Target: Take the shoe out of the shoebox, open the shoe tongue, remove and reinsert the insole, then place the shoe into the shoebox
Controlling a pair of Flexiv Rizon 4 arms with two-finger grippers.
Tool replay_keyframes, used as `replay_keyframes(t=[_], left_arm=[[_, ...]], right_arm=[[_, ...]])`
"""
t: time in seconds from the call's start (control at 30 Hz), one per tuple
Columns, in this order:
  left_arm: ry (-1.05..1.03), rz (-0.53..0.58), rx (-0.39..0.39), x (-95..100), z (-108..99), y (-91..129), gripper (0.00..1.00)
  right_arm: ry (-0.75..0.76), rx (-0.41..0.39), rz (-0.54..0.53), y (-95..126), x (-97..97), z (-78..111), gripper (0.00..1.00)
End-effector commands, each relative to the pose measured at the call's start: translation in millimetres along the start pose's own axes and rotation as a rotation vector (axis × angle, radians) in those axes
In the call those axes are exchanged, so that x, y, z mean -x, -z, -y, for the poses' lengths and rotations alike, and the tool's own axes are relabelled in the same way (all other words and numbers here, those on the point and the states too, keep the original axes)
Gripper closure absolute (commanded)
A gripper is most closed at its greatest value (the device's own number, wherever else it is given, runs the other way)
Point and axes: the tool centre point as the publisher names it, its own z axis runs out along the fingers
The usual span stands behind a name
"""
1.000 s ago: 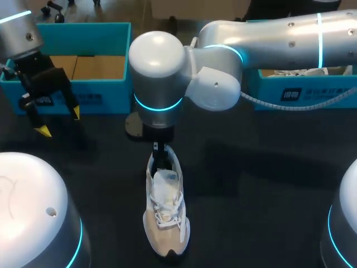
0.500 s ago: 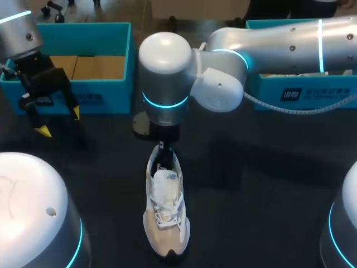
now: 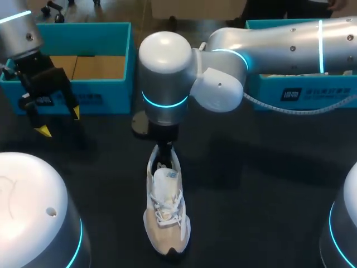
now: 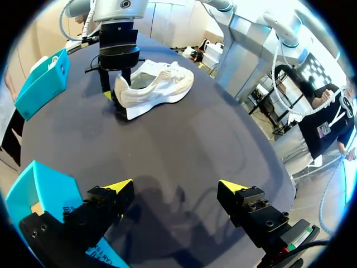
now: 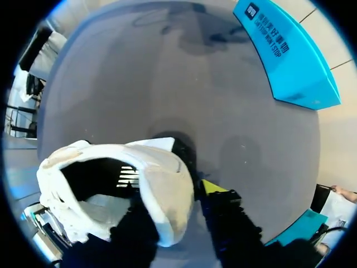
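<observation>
A white and beige sneaker [image 3: 164,215] lies on the dark table, toe toward the near edge. My right arm comes in from the right and hangs over its heel; the right gripper [image 3: 162,152] shows just under the wrist. In the right wrist view the right gripper [image 5: 173,192] pinches the heel wall [image 5: 164,190], one finger inside the shoe and one yellow-tipped finger [image 5: 215,188] outside. The left wrist view shows the sneaker [image 4: 159,84] with that gripper [image 4: 114,92] at its heel. My left gripper [image 3: 58,123] hangs open and empty at the far left, its own gripper [image 4: 175,187] well short of the shoe.
An open teal shoebox [image 3: 78,30] stands at the back left, right behind my left gripper. A second teal box [image 3: 301,92] [image 5: 290,56] stands at the back right under my right arm, and shows at the lower right edge of the right wrist view. Bare table lies on both sides of the shoe.
My right wrist shifted slightly to the right over the heel, and its fingers came together onto the heel wall. The left arm and the shoe stayed where they were.
</observation>
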Motion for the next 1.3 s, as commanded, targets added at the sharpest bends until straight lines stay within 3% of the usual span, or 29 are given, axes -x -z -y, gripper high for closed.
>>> replay_keyframes(t=[0.03, 0.27, 0.6, 0.67, 1.3], left_arm=[[0.0, -0.001, 0.003, -0.7, 0.2, 0.2, 0.0], [0.0, -0.001, 0.003, -0.7, 0.2, 0.2, 0.0], [0.0, -0.001, 0.003, -0.7, 0.2, 0.2, 0.0], [0.0, -0.001, 0.003, -0.7, 0.2, 0.2, 0.0], [0.0, -0.001, 0.003, -0.7, 0.2, 0.2, 0.0]], right_arm=[[0.001, -0.018, 0.009, 11.9, 0.7, -1.2, 1.0], [0.012, -0.043, 0.036, 42.1, 12.1, 16.0, 1.0], [-0.014, -0.095, 0.168, 111.0, 42.9, 46.4, 1.0], [-0.064, -0.14, 0.205, 122.6, 48.5, 51.3, 1.0], [-0.064, -0.14, 0.205, 122.6, 48.5, 51.3, 1.0]])
